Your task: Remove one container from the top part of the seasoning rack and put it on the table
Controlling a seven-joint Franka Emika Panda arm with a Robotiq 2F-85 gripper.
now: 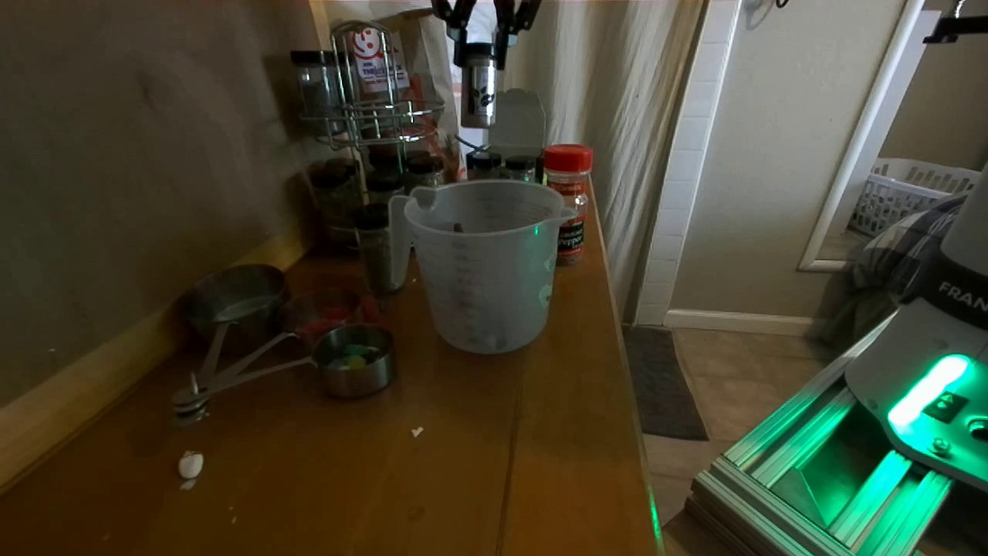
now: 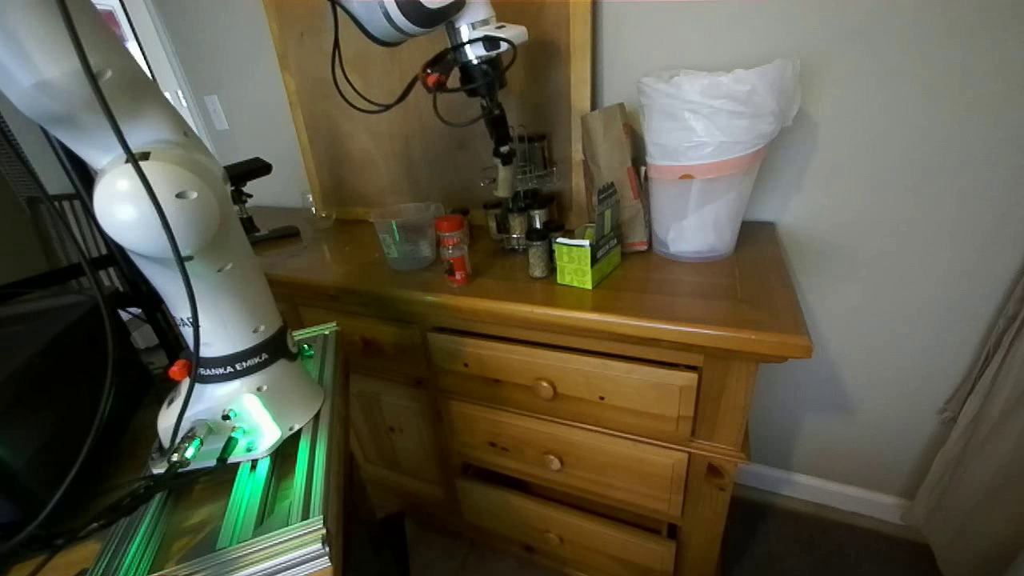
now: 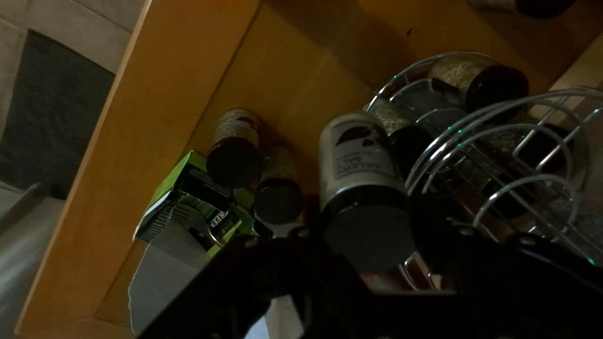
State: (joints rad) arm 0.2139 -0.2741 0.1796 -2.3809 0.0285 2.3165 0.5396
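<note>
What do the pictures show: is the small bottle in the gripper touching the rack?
Apart. In an exterior view, a clear gap shows between the small bottle, hanging in the gripper, and the rack.

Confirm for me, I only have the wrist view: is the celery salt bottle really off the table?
Observer: Yes. Seen side-on in an exterior view, the celery salt bottle hangs in the pincer with its base above the table.
Operator: Anything big standing outside my frame?
Observer: A translucent measuring cup stands on the table; it shows in both exterior views.
Operator: Anything right by it?
Observer: A red-lidded jar stands beside it; can't tell whether they touch.
</note>
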